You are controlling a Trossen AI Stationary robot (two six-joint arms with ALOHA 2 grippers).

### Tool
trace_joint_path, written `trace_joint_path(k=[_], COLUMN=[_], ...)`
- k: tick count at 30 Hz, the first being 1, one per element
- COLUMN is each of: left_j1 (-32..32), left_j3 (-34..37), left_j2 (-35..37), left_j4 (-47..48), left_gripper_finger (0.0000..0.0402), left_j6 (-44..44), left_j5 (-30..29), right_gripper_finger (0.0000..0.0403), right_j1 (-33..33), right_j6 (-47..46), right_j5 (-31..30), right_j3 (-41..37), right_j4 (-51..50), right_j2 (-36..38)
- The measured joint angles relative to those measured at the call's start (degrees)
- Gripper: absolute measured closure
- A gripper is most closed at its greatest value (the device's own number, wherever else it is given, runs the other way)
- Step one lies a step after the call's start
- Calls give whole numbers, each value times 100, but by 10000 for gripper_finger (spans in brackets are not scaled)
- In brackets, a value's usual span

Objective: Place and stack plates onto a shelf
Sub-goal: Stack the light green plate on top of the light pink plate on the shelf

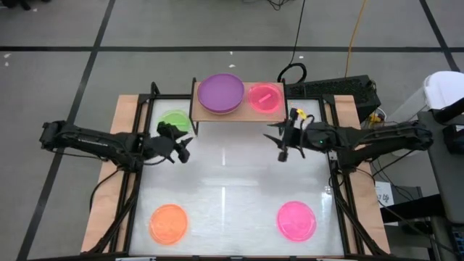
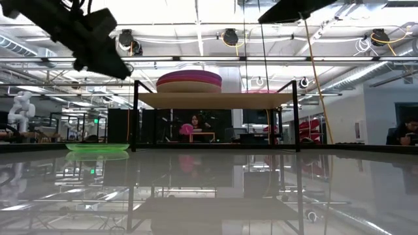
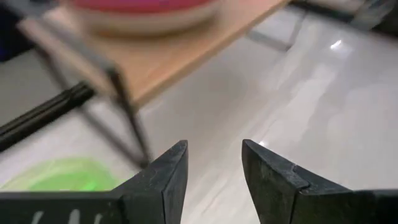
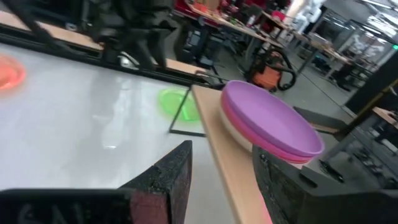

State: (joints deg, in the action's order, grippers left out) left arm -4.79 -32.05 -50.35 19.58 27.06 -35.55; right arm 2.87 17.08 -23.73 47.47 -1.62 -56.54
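Orange plate point(image 1: 168, 222) flat on table; shelf point(image 1: 238, 116) long axis left-right; left hand point(image 1: 178, 148), right hand point(image 1: 283, 143) open, empty.

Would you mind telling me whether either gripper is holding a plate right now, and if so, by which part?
Nothing is held. The left gripper and the right gripper both hang open and empty above the table.

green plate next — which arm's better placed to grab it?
Left, most likely. The left gripper, fingers open and empty, hovers right beside the green plate, which lies on the table by the shelf. The right gripper sits across the table, on the shelf's far side from that plate.
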Motion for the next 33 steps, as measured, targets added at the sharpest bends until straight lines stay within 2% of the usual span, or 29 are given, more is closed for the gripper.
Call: trace_joint_path(k=[3,7,14,25,33], left_j1=[-12,4,192,912,1426], left_j3=[-115,-112,-112,-110,-110], left_j2=[-207,-502,-1041,-2152,-2779], left_j4=[707,1399,2744,2454,1888], left_gripper_finger=[245,245,245,245,245], left_j6=[560,1555,2430,1566,850], left_j5=[-69,121,227,529,709], right_gripper_finger=[255,256,257,257,257], right_j1=[205,464,714,717,717], right_j6=[-12,-186,-281,-98,-99], right_j5=[0,0,-2,-7,-13], right_j3=[-203,-390,-703,-968,-984], right_j4=[3,17,247,532,528], right_j2=[209,403,536,534,532])
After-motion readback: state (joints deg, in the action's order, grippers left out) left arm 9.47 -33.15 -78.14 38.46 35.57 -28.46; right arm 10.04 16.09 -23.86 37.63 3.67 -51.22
